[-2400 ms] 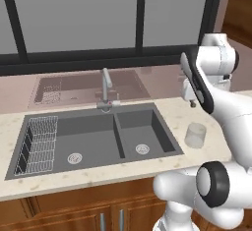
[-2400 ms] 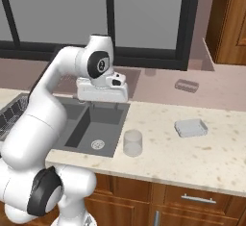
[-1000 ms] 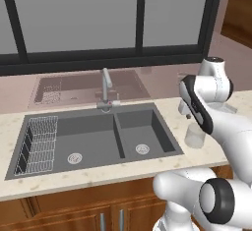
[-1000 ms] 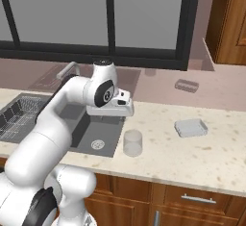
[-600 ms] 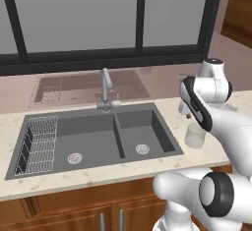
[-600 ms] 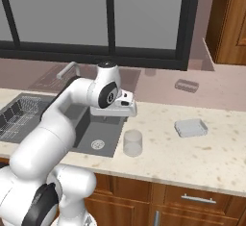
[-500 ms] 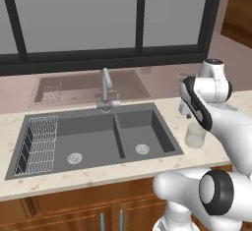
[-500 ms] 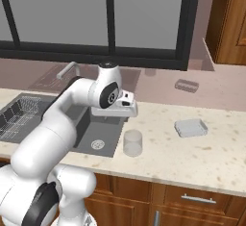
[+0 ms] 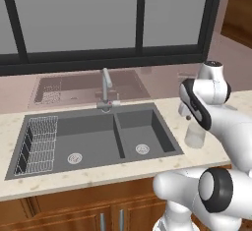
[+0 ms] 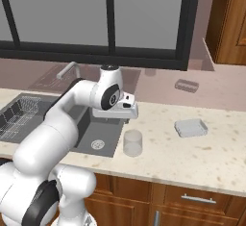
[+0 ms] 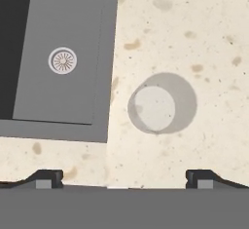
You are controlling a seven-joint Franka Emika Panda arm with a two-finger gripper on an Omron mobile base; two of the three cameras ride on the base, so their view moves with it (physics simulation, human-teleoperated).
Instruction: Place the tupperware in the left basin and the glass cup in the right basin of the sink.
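Observation:
The glass cup [image 10: 133, 143] [image 9: 195, 135] stands upright on the speckled counter just right of the sink [image 9: 162, 149]. In the hand view I look straight down into the glass cup [image 11: 160, 104], which sits a little ahead of my fingertips [image 11: 48, 177]. My gripper [image 11: 125, 179] [image 10: 120, 116] hovers above and slightly behind the cup, open with nothing between its jaws. The tupperware [image 10: 190, 128] lies flat on the counter further right. The left basin [image 9: 86, 131] has a wire rack; the right basin [image 9: 147, 131] [image 11: 61, 91] is narrower with a round drain.
A slim silver faucet [image 9: 106, 85] rises behind the sink's divider. The wire rack [image 9: 39, 144] lines the left side of the wide basin. A dark-framed window runs behind the counter, and wooden cabinets [image 10: 230, 18] hang at the right.
The hand has come down from higher over the sink's right edge and shifted right toward the glass cup. Its jaws stayed open. Cup and tupperware have not moved.

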